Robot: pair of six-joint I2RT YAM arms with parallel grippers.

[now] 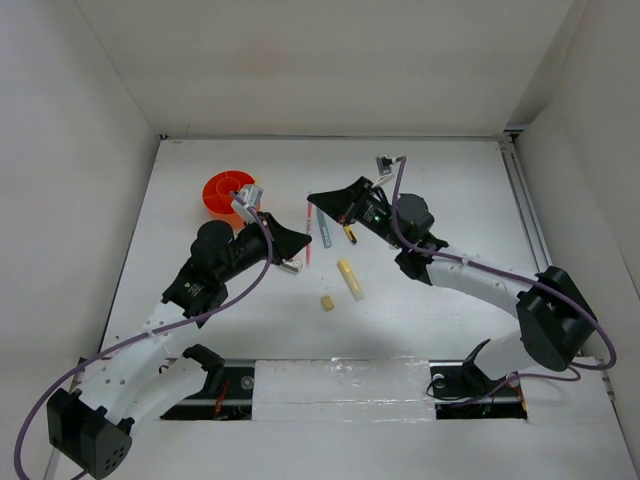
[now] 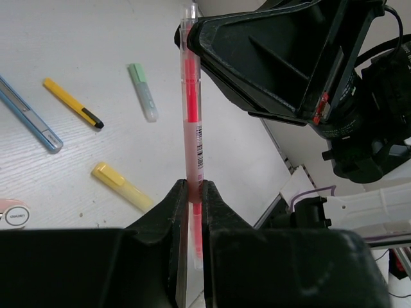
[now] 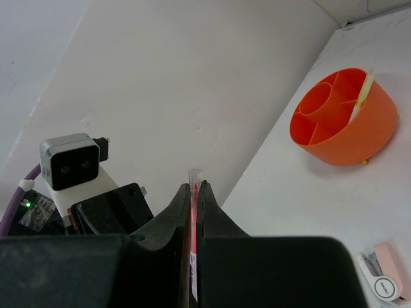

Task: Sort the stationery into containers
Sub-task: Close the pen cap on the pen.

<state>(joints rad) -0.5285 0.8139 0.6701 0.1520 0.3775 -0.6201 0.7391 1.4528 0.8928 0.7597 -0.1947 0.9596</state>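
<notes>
Sitting upper left on the counter [image 1: 440, 170] in the top view, orange cup [image 1: 218, 192] is partly covered by the left arm's wrist. In the right wrist view the cup [image 3: 343, 128] holds a pale yellow pen [image 3: 361, 96] in an outer compartment, leaning on the rim.

Just right of the cup, left pincer [image 1: 300, 246] is pressed together on the pink-red pen [image 1: 308, 228]. The left wrist view shows its fingers clamped on the pen's lower part [image 2: 192, 128]. The pen runs straight up the frame, lifted off the counter.

Right pincer [image 1: 315, 202] meets the pen's far end from the right. In its own view the right pincer [image 3: 194, 192] is closed tight on the pen [image 3: 193, 174], with only the clear tip poking out. So both pincers hold the same pen, one at each end.

Right of the pen, grey-blue pen [image 1: 324, 232] lies on the counter, then yellow pen [image 1: 350, 232], partly under the right arm. Lower centre, tan cube eraser [image 1: 326, 303] sits just left of the pale yellow marker [image 1: 350, 278], apart from it.

Left wrist view also shows a pale grey marker [image 2: 142, 92] with a green cap near the yellow pen. Pink-grey block [image 2: 13, 212] is cut off at the left edge.
</notes>
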